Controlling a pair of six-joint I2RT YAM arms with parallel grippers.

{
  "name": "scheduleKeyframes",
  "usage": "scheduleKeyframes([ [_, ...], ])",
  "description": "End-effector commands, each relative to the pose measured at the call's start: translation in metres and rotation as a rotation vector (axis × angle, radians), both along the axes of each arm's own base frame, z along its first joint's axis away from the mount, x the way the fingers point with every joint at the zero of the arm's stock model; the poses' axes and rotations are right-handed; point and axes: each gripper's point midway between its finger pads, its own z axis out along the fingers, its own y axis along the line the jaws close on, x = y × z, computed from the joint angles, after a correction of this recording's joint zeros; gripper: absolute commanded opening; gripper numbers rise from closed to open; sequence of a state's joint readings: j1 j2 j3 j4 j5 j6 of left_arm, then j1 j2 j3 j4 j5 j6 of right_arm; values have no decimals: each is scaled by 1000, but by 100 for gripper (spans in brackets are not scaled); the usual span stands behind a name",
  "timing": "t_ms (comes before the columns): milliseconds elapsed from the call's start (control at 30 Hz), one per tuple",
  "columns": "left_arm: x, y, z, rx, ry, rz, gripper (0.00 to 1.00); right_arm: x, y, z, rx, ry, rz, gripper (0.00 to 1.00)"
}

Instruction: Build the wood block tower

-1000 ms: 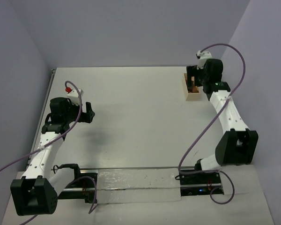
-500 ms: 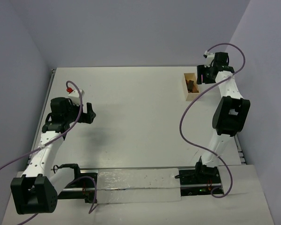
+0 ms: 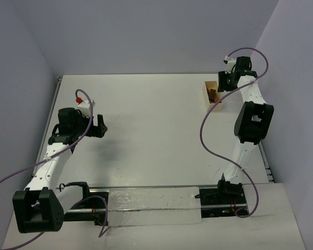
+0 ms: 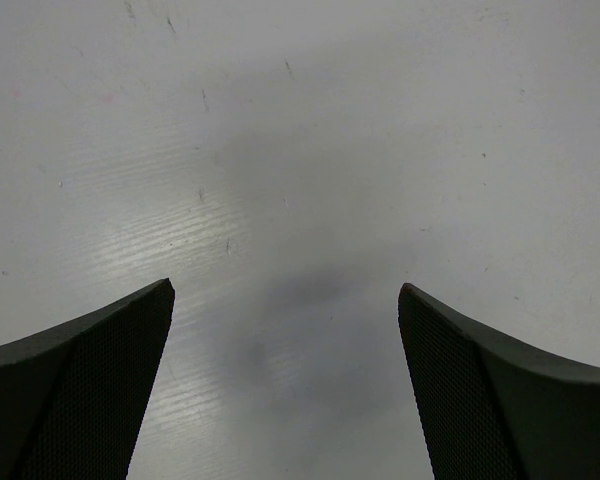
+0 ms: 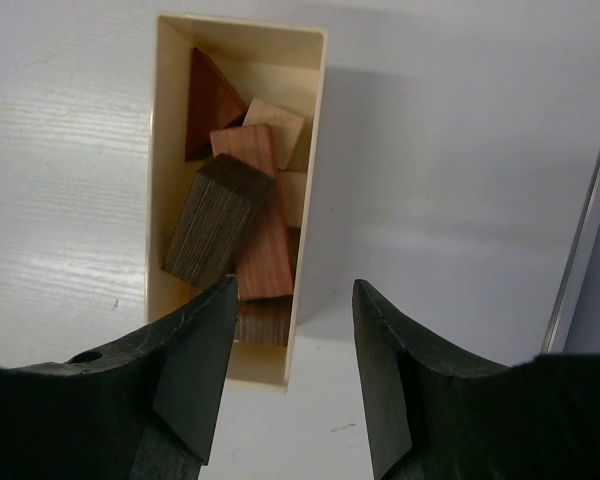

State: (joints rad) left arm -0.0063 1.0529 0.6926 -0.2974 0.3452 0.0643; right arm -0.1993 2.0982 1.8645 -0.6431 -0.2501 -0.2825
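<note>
Several wooden blocks lie loose in a pale open box [image 5: 152, 180]: a dark brown block [image 5: 212, 220], a reddish wedge [image 5: 212, 100], a reddish bar [image 5: 258, 255] and a pale cube [image 5: 272, 125]. No stacked tower shows. My right gripper [image 5: 292, 290] is open and empty above the box's near right corner. In the top view it [image 3: 225, 83] hangs over the box [image 3: 208, 99] at the far right. My left gripper [image 4: 285, 290] is open and empty over bare table, at the left in the top view [image 3: 100, 125].
The box stands near the table's far right corner, close to the right wall and a metal edge strip [image 5: 585, 230]. A purple cable [image 3: 208, 135] loops off the right arm.
The right arm has straightened from a bent pose, and its gripper has come down lower over the box. The left arm has barely moved.
</note>
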Motion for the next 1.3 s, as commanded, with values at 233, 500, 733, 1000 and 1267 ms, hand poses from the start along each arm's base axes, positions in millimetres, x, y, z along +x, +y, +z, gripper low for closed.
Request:
scheduleKeyframes([
  [233,11,2,15,5,-44,6,99,26,-9,8,-15,-30,7,55],
  [500,13,4,9,9,-20,17,99,35,-9,-10,-17,-4,10,55],
  [733,14,4,6,8,-8,18,99,40,-9,-29,-27,25,10,49],
  [1000,14,4,2,10,8,18,99,48,-3,-48,-97,40,36,39],
  [1267,14,4,2,9,10,19,99,49,-1,-54,-149,44,43,19],
])
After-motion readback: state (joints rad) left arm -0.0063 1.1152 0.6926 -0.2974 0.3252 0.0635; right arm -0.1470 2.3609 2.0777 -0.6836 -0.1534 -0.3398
